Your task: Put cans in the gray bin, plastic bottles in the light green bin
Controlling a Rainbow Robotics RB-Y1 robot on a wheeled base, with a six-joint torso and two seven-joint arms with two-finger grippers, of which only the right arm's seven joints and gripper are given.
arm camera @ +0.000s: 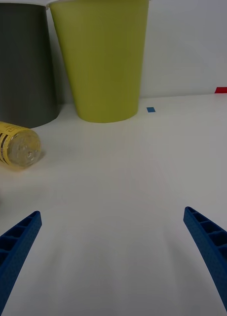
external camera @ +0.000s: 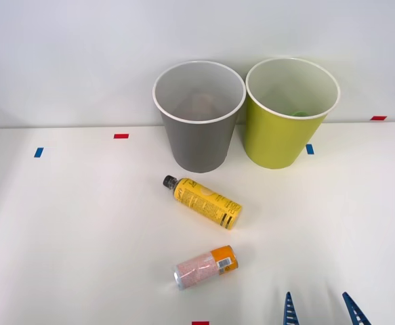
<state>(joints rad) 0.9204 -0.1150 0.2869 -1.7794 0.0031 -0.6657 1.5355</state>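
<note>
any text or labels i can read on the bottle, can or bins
Nothing can be read.
Yellow bottle: dark print on its label, too small to read.
Can: a small white patch with print on the orange band, too small to read.
Gray bin and green bin: no text to be seen.

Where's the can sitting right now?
In the front view the can lies on its side on the table, near the front edge, just in front of the yellow bottle and left of the open right gripper.
</note>
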